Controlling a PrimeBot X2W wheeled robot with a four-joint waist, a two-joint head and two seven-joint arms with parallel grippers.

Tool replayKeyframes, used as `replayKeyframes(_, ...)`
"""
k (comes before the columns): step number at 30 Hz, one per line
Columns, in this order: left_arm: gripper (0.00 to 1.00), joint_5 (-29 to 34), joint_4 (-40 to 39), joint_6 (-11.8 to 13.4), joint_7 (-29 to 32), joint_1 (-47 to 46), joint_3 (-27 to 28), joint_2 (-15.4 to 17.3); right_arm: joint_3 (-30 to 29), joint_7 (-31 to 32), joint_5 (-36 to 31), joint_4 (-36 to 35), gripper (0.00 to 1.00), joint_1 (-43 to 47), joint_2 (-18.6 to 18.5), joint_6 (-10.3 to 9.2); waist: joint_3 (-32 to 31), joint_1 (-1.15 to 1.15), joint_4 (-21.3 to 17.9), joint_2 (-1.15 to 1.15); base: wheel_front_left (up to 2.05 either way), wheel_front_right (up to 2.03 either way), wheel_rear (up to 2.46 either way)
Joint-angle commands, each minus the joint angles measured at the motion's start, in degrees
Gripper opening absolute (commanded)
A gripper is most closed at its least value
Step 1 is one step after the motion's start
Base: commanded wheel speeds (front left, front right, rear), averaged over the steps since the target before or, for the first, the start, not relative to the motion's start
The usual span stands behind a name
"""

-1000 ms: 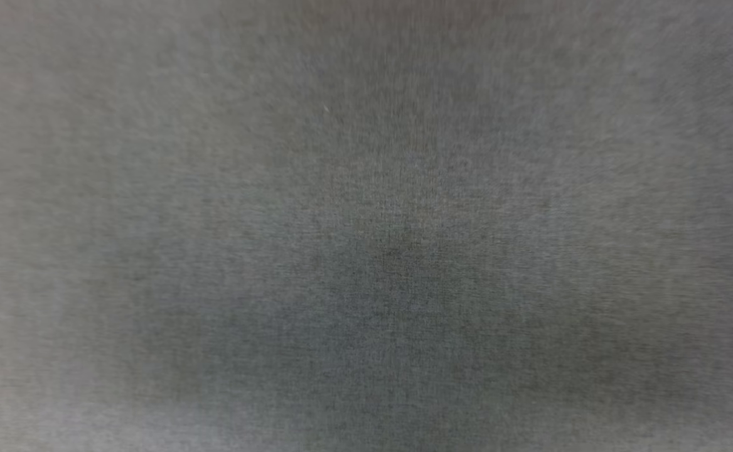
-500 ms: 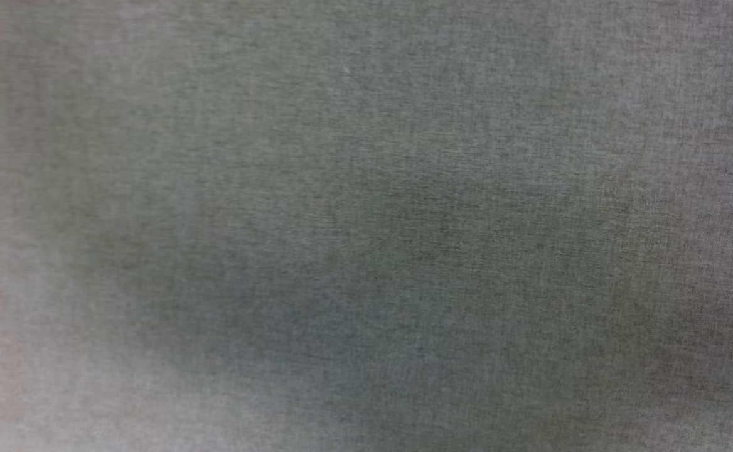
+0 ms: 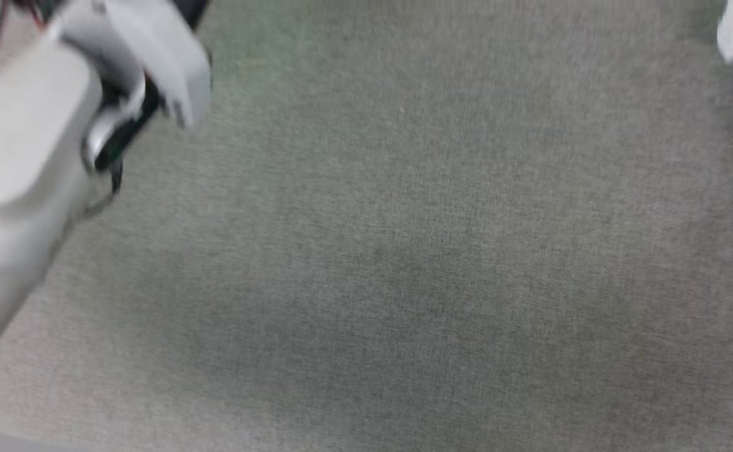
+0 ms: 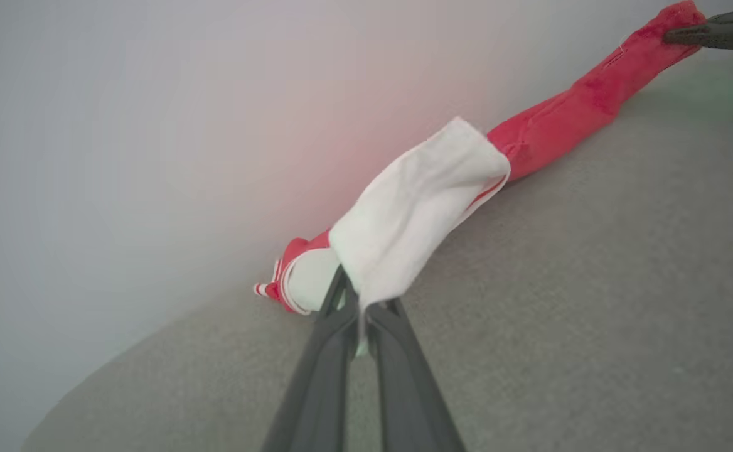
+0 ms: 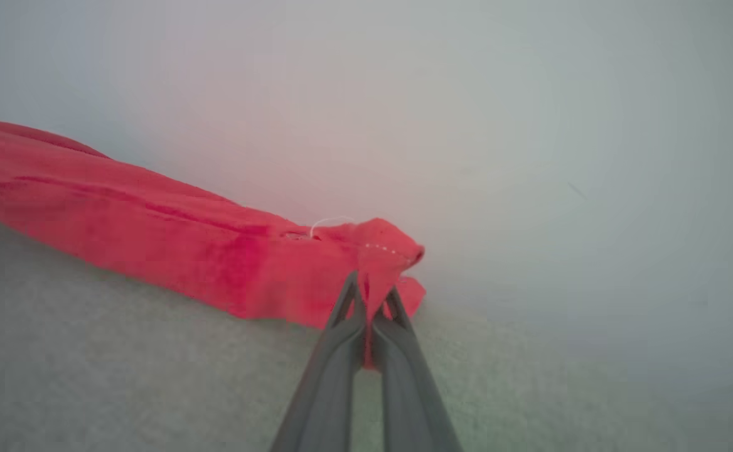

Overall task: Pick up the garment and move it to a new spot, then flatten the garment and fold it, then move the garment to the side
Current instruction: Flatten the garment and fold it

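Garment [image 4: 561, 119], a red jersey T-shirt with white sleeves, stretched along the far side of the grey woven surface [image 3: 404, 251]. Left gripper [image 4: 360, 301] pinches a white sleeve, right gripper [image 5: 371, 298] a red edge; shallow pinches could slip under tension, dropping one end.

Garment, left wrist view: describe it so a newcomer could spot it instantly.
Where the grey fabric surface meets the pale wall, a long bunched strip of cloth stretches between the left tool and right tool. That is the garment: bright red with a white sleeve and striped trim, the one coloured thing there.
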Motion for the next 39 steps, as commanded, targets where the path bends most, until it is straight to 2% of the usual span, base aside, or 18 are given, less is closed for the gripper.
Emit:
replayKeyframes(1, 0.0, -1.7, -1.9, 0.0, 0.6, 2.8, -1.1, 1.3, 1.1, 0.8, 2.1, -2.0, 0.0, 3.7, -1.8, -0.06, -7.5, 0.0, 0.7, 0.0, 0.0, 0.0, 0.0)
replayKeyframes(5, 0.0, -5.1, -7.1, 0.0, 1.9, 10.2, -3.3, 5.9, 3.4, 3.1, 7.9, -9.9, 0.0, 13.6, -6.7, -0.06, -11.8, 0.0, -0.1, 0.0, 0.0, 0.0, 0.0)
replayKeyframes(8, 0.0, -6.8, -11.5, 1.3, 2.6, 16.5, -4.6, 8.5, 3.8, 4.2, 11.2, -15.6, 0.0, 21.6, -10.7, -0.06, -14.7, 0.0, -0.7, 0.0, 0.0, 0.0, 0.0)
replayKeyframes(12, 0.0, -8.2, -18.8, 5.6, 3.1, 24.5, -6.0, 12.9, 3.0, 5.6, 14.1, -22.1, 0.0, 32.0, -14.8, -0.07, -17.8, 0.0, -1.3, 0.0, 0.0, 0.0, 0.0)
replayKeyframes(19, 0.0, -11.4, -30.9, 14.0, 2.7, 37.7, -8.3, 19.7, -1.4, 8.2, 15.6, -32.7, 0.0, 49.5, -18.3, -0.07, -21.0, 0.0, -2.5, 0.0, 0.0, 0.0, 0.0)
replayKeyframes(23, 0.0, -13.3, -36.0, 18.3, 2.2, 44.0, -9.4, 22.3, -4.4, 10.1, 14.5, -38.3, 0.0, 58.4, -18.4, -0.07, -21.5, 0.0, -2.9, 0.0, 0.0, 0.0, 0.0)
replayKeyframes(28, 0.0, -17.1, -40.1, 22.6, 1.1, 50.5, -10.2, 24.2, -9.0, 12.9, 13.0, -44.8, 0.0, 68.4, -17.3, -0.07, -21.6, 0.0, -3.0, 0.0, 0.0, 0.0, 0.0)
replayKeyframes(34, 0.0, -19.8, -44.5, 25.9, 1.3, 55.2, -11.0, 26.0, -14.9, 16.3, 11.6, -51.4, 0.0, 79.2, -15.3, -0.06, -20.7, 0.0, -2.7, 0.0, 0.0, 0.0, 0.0)
replayKeyframes(39, 0.0, -19.7, -47.0, 27.9, 0.8, 55.3, -10.2, 28.2, -19.0, 17.9, 10.1, -56.4, 0.0, 83.5, -12.7, -0.05, -19.8, 0.0, -3.1, 0.0, 0.0, 0.0, 0.0)
